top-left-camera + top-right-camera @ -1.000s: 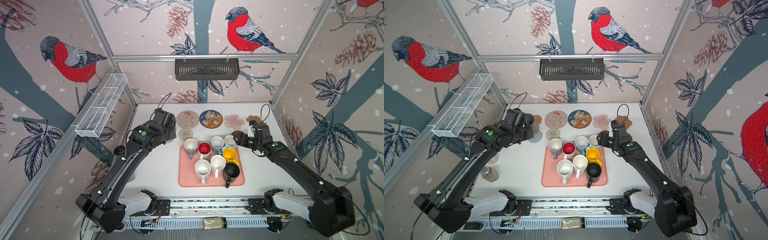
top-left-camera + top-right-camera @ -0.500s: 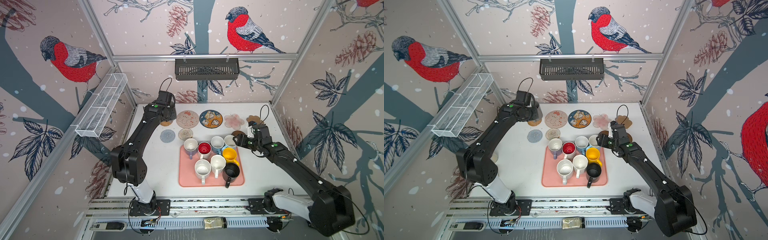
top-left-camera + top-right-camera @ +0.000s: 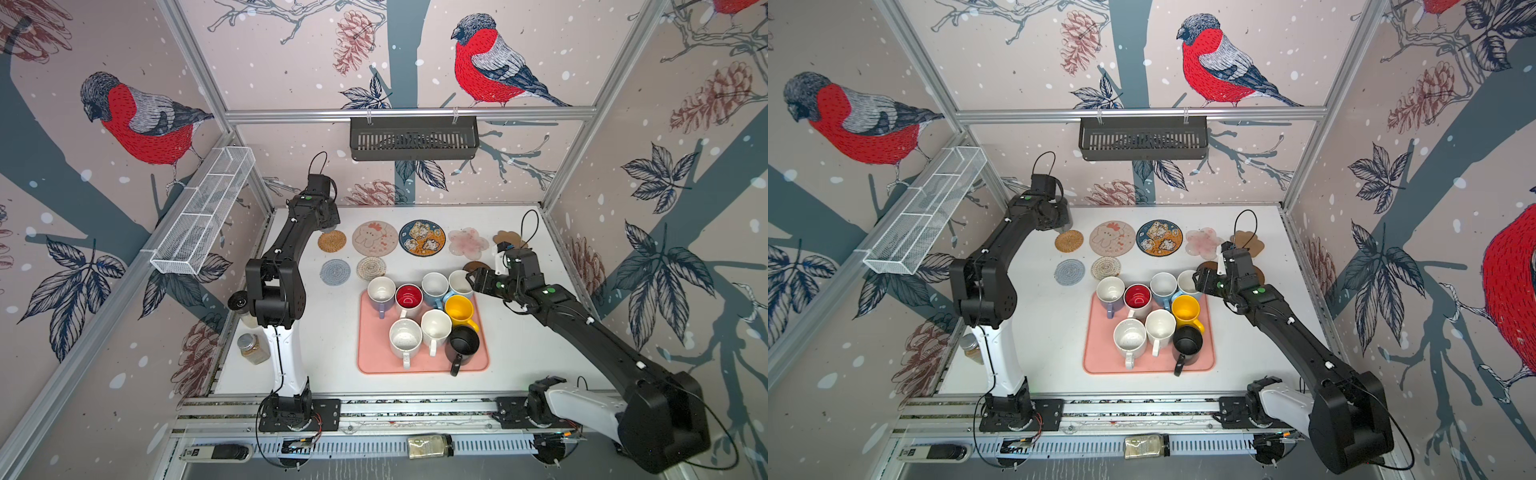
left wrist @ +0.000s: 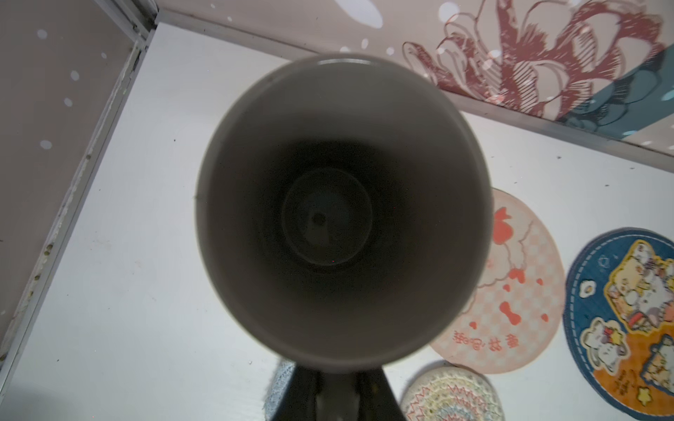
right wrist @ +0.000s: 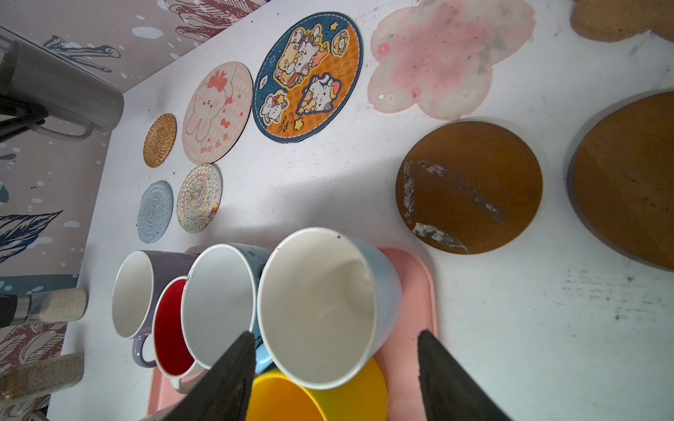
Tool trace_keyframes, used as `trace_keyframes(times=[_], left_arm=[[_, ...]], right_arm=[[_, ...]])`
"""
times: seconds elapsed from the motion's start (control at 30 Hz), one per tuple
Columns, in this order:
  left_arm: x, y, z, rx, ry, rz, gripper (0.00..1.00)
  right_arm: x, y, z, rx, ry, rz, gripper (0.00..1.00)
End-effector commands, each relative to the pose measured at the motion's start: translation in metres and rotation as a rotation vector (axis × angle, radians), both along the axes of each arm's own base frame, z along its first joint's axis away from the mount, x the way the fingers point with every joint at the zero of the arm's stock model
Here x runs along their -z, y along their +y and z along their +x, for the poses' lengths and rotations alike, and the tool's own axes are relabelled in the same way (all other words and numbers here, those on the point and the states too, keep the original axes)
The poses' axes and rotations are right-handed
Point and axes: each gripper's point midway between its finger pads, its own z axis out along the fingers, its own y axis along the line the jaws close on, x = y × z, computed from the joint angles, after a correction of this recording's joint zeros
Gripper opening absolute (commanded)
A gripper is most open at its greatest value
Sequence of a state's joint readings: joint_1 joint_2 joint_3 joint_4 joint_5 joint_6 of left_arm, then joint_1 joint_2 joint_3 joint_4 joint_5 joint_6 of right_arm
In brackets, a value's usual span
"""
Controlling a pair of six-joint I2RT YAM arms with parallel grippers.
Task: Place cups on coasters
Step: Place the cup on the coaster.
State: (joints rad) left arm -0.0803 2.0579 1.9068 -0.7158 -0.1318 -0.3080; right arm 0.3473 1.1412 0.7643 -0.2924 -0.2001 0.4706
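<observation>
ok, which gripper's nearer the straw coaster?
Left. Left gripper, holding the grey mug, is right by the straw coaster; right gripper is across the table at a light blue mug.

**Colour crowds a pink tray**

The pink tray (image 3: pixel 374 361) carries a yellow mug (image 3: pixel 458 309), a black mug (image 3: pixel 463 344), a lavender mug (image 3: pixel 381 291), a red-lined white mug (image 3: pixel 408 296), a light blue mug (image 3: pixel 434 286) and a plain white mug (image 3: pixel 435 327). The grey mug (image 4: pixel 339 204) is grey inside too. Coasters: golden straw round (image 3: pixel 332 240), beige round (image 3: pixel 375 238) with a pale cartoon animal and red bows, blue-and-orange cartoon round (image 3: pixel 422 238), mottled pink flower (image 3: pixel 468 242), scuffed brown disc (image 5: pixel 468 186).
</observation>
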Motion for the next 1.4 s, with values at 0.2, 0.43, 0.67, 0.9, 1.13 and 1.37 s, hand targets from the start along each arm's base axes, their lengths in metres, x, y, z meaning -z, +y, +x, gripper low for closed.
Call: trace_keyframes(times=[0.2,0.43,0.67,0.9,1.13,1.37], left_arm=[[0.011,0.005,0.028,0.005,-0.106,-0.03,0.0],[0.02,0.002,0.018,0.005,-0.096,-0.076,0.0],[0.022,0.0,0.012,0.011,-0.121,-0.089,0.0],[0.024,-0.003,0.011,0.019,-0.118,-0.105,0.0],[0.033,-0.005,0.006,0.028,-0.095,-0.112,0.0],[0.042,-0.006,0.004,0.033,-0.08,-0.119,0.0]], right_arm=[[-0.001,0.0,0.004,-0.01,-0.01,0.02,0.7],[0.003,-0.001,0.006,-0.008,0.0,0.021,0.7],[0.004,-0.002,0.004,-0.009,0.002,0.023,0.7],[0.005,-0.001,0.004,-0.01,0.004,0.023,0.7],[0.006,0.0,0.004,-0.017,0.007,0.037,0.7],[0.005,0.0,0.004,-0.018,0.007,0.043,0.7]])
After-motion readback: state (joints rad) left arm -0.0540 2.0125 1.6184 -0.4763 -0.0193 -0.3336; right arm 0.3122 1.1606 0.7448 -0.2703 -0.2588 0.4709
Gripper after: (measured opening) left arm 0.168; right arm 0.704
